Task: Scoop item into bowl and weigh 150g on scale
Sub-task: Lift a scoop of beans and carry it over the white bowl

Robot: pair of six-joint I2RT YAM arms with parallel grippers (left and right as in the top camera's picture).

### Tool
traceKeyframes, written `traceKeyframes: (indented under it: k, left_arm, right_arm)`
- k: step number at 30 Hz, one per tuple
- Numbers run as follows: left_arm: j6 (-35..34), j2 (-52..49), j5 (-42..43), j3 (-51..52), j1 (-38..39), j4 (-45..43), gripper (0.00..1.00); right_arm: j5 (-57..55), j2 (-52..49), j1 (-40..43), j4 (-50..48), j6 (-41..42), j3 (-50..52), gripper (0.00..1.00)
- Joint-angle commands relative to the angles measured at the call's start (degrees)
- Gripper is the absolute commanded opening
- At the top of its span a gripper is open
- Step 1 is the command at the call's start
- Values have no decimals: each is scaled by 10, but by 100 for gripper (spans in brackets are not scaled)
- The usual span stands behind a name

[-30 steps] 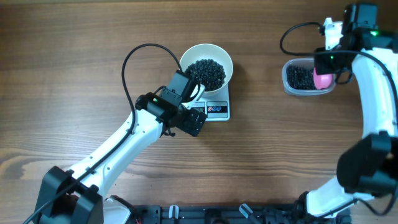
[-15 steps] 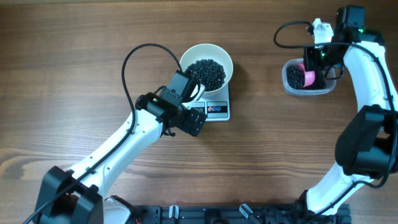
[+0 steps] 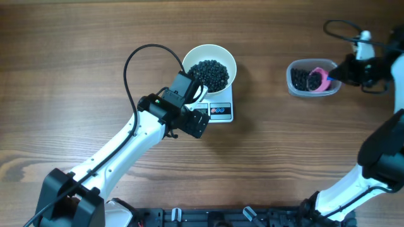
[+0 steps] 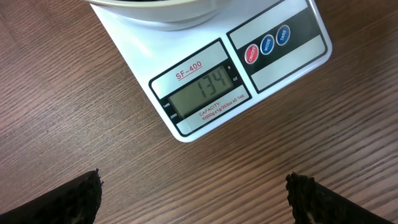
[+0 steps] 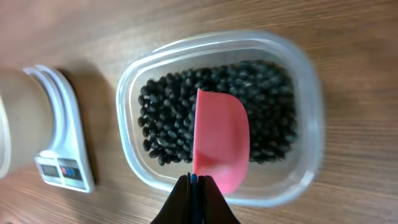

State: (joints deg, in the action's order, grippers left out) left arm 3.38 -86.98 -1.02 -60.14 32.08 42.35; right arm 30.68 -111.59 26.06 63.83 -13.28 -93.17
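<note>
Your left hand (image 4: 196,202) is hovering, fingers spread wide, before the scale (image 4: 292,62), which is showing 134 and carrying the white bowl (image 3: 226,58) of black beans (image 3: 210,73). Your right hand (image 5: 194,186) is pinching the pink scoop (image 5: 221,143), which is scooping up more beans inside the clear tub (image 5: 311,106) on the worktop (image 3: 95,38).

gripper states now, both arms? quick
Left gripper: open, holding nothing.
Right gripper: closed on the handle of the pink scoop.
</note>
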Motion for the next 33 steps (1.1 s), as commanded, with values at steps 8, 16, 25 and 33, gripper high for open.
traceKeyframes:
  k: [8,16,25,33]
  left_arm:
    - [7,10,3,3,-4,-2,100]
    - [7,10,3,3,-5,-2,100]
    - [7,9,3,3,-5,-2,100]
    - [7,9,3,3,-5,-2,100]
  right_arm:
    - [177,-11,92,-6,12,3,4]
    - [292,-11,120,-6,13,3,4]
    - [534,-11,109,-72,153,3,4]
    - [548,-11,30,-161,219,3,4]
